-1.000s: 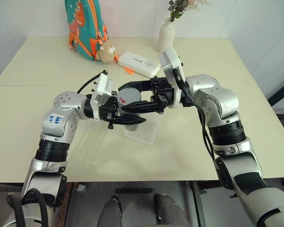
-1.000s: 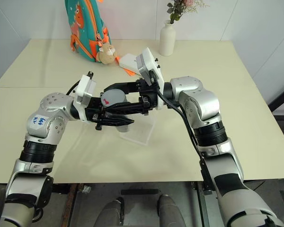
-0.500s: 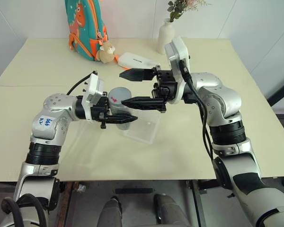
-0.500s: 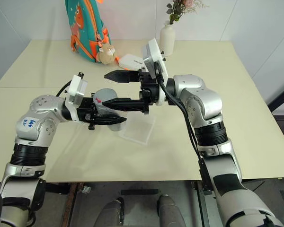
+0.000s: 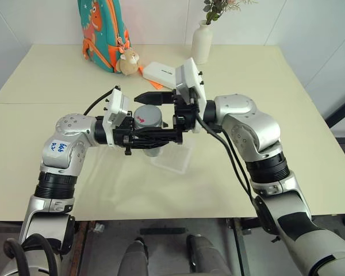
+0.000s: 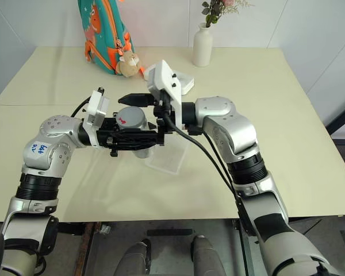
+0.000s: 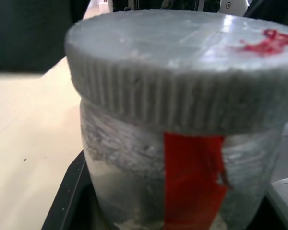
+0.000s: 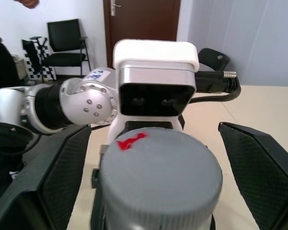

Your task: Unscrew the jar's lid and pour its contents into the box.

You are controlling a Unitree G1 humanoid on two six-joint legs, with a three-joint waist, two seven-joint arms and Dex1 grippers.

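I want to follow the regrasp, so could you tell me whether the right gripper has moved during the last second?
Yes. The right gripper, open, has swung toward the backpack side, astride the lid.

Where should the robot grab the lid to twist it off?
Probably by the ridged rim of the lid, one finger on each side. The right gripper is already open around it, coming level from the robot's right, while the left gripper holds the jar upright.

Item count: one jar (image 5: 148,123), fitted with one lid (image 8: 159,165); one clear box (image 5: 175,156); one white oblong case (image 5: 160,72); one white vase (image 5: 201,41); one backpack (image 5: 101,29); one small plush toy (image 5: 127,62); two grippers, left gripper (image 5: 151,137) and right gripper (image 5: 145,117).
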